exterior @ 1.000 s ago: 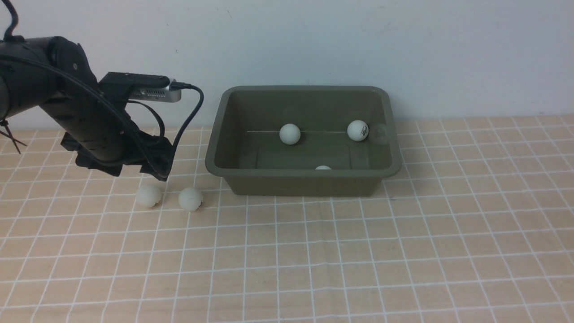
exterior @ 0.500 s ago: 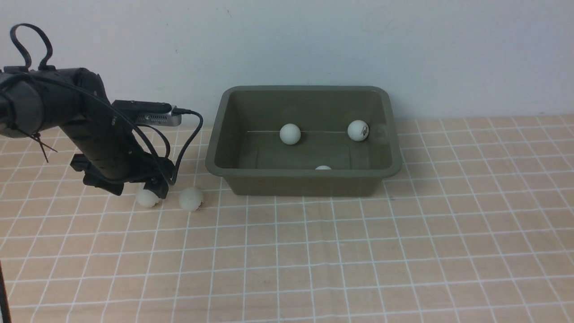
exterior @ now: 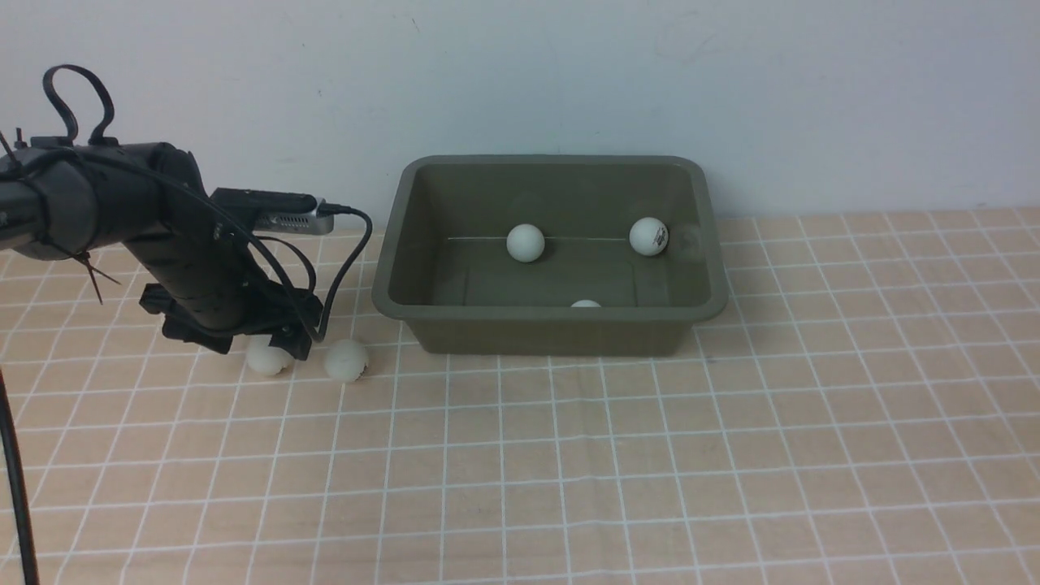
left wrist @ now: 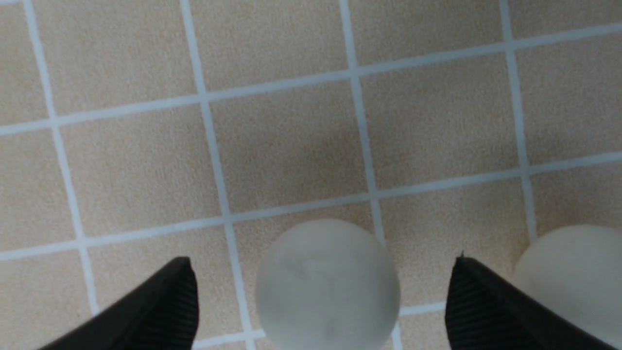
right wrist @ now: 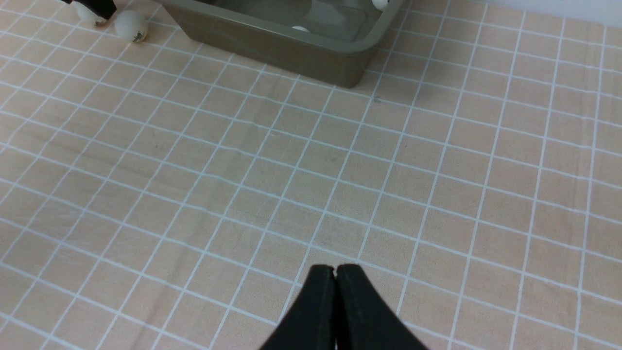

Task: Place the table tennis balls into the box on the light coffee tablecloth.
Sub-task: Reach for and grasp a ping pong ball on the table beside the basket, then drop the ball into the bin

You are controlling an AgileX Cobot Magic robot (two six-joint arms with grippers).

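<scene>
The olive-green box point(exterior: 699, 313) stands on the light coffee tablecloth point(exterior: 569, 455) at the back. Inside it lie three white balls: one point(exterior: 525, 242), one with a dark mark point(exterior: 648, 236), and one point(exterior: 585, 304) mostly hidden by the near wall. Two balls lie on the cloth left of the box. My left gripper point(exterior: 272, 351) is open and lowered around the left ball point(exterior: 265, 360), which sits between its fingers in the left wrist view point(left wrist: 328, 287), with gaps on both sides. The other ball point(exterior: 346, 360) lies just outside one finger point(left wrist: 573, 272). My right gripper point(right wrist: 335, 270) is shut and empty.
A pale wall rises right behind the box. The left arm's cable point(exterior: 345, 260) loops between the arm and the box's left wall. In the right wrist view the box point(right wrist: 291, 46) and both loose balls point(right wrist: 130, 25) lie far ahead.
My left gripper has come down from just above the left ball to sit around it near the cloth. The balls and the box have not moved.
</scene>
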